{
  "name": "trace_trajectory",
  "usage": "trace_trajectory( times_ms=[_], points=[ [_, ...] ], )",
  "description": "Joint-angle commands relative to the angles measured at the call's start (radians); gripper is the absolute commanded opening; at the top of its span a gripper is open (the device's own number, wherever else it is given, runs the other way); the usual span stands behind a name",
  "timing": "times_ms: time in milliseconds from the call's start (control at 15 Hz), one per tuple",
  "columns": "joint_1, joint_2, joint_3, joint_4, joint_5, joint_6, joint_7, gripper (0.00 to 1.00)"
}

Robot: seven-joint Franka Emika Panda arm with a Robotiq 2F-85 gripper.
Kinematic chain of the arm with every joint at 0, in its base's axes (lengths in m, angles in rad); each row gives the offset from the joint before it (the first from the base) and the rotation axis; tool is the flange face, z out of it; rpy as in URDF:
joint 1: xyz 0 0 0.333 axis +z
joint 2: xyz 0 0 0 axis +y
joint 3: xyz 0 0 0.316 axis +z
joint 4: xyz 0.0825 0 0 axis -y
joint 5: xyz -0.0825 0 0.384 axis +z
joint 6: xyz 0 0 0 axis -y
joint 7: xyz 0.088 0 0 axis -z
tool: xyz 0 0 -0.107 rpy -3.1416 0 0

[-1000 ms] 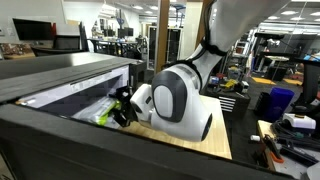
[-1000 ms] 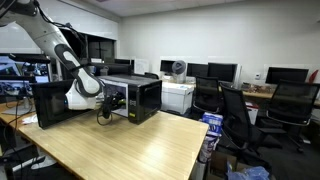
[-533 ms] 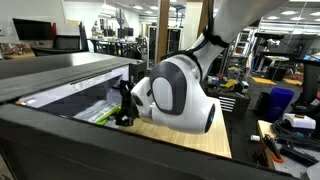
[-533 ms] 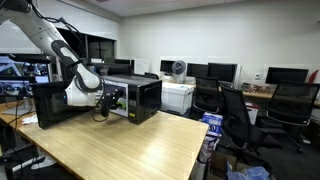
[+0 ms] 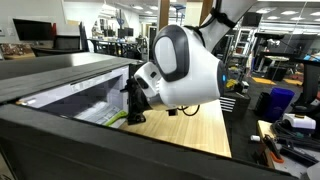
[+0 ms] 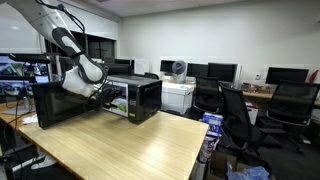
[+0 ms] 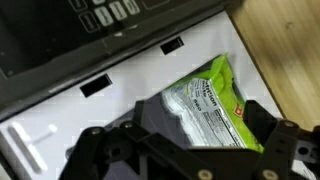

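A green packet point(image 7: 215, 100) is seen lying flat, printed side up, on the white surface at the mouth of the microwave point(image 6: 140, 97), with its far corner pointed toward the wooden table point(image 7: 285, 35). The gripper point(image 7: 188, 138) is held just in front of the packet's near end. In the wrist view the black fingers point(image 7: 90, 148) are spread wide, one to each side; nothing is clamped between them, and whether a pad touches the packet cannot be told. Two dark latch slots point(image 7: 97, 86) are picked out in the white frame just beside the packet, and the button panel point(image 7: 105, 12) is caught at the top edge. In an exterior view the rounded white wrist housing point(image 5: 185, 65) is tilted down toward the opening, and the green packet point(image 5: 110, 118) is glimpsed as a thin strip beneath the black fingers. The microwave is stood on the table, with office chairs point(image 6: 235, 110) and monitors point(image 6: 220, 72) lined up well apart behind it.
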Motion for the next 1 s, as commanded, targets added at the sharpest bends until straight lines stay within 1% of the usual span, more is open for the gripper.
trace_trajectory(
  times_ms=[0,67,133,200,267,333,400,467,600,667,800,933],
  points=[
    [-0.061,-0.120,-0.030,-0.044,0.000,0.153,-0.099,1.00],
    [-0.225,-0.172,0.109,-0.056,0.048,0.157,-0.228,1.00],
    [-0.275,-0.187,0.128,-0.057,0.063,0.197,-0.276,1.00],
    [-0.170,-0.165,0.003,-0.043,0.001,0.259,-0.192,1.00],
    [-0.197,-0.184,0.023,-0.044,0.011,0.298,-0.229,1.00],
    [-0.381,-0.230,0.188,-0.064,0.099,0.295,-0.385,1.00],
    [-0.214,-0.201,0.011,-0.042,0.048,0.365,-0.293,1.00],
    [-0.231,-0.206,0.002,-0.046,0.078,0.402,-0.347,1.00],
    [-0.186,-0.174,-0.112,-0.025,0.112,0.508,-0.412,1.00],
    [-0.148,-0.145,-0.184,-0.014,0.128,0.562,-0.442,1.00],
    [-0.050,-0.073,-0.342,0.016,0.120,0.677,-0.446,1.00],
    [0.074,0.023,-0.506,0.048,0.078,0.775,-0.359,1.00]
  ],
)
